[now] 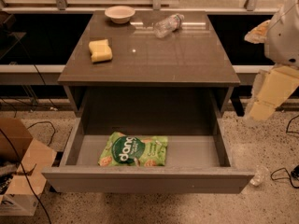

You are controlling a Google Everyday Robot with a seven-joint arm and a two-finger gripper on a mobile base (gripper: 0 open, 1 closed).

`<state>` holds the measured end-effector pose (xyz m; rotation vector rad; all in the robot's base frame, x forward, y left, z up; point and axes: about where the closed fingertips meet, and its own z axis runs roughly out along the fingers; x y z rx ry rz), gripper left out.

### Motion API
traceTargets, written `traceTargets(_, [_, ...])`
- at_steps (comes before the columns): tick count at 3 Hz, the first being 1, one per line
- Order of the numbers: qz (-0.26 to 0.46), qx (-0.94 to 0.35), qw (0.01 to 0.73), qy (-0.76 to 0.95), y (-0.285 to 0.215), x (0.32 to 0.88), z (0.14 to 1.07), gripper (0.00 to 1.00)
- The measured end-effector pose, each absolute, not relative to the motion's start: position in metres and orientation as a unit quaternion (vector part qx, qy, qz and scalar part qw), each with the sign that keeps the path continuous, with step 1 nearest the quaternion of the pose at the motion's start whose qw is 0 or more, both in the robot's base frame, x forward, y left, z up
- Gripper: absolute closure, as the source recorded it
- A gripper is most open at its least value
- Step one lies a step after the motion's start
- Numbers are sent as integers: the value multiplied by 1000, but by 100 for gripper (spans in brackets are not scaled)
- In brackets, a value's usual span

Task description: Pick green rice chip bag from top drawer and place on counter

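Note:
The green rice chip bag (133,150) lies flat in the open top drawer (149,180), left of its middle, with the "dang" lettering facing up. The drawer is pulled fully out below the counter (154,59). My gripper (267,99) hangs at the right edge of the camera view, beside the table's right side. It is above floor level, well to the right of the drawer and apart from the bag. It holds nothing that I can see.
On the counter are a yellow sponge (100,50) at the left, a small bowl (119,14) at the back and a clear plastic bottle (168,25) lying on its side. A cardboard box (18,167) stands on the floor at the left, and cables trail on both sides.

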<state>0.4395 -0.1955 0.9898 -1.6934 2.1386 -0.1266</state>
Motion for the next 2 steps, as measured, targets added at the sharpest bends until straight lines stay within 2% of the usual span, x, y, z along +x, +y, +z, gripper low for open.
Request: traceTargets(2, [39,-606,238,758,-143,453,944,0])
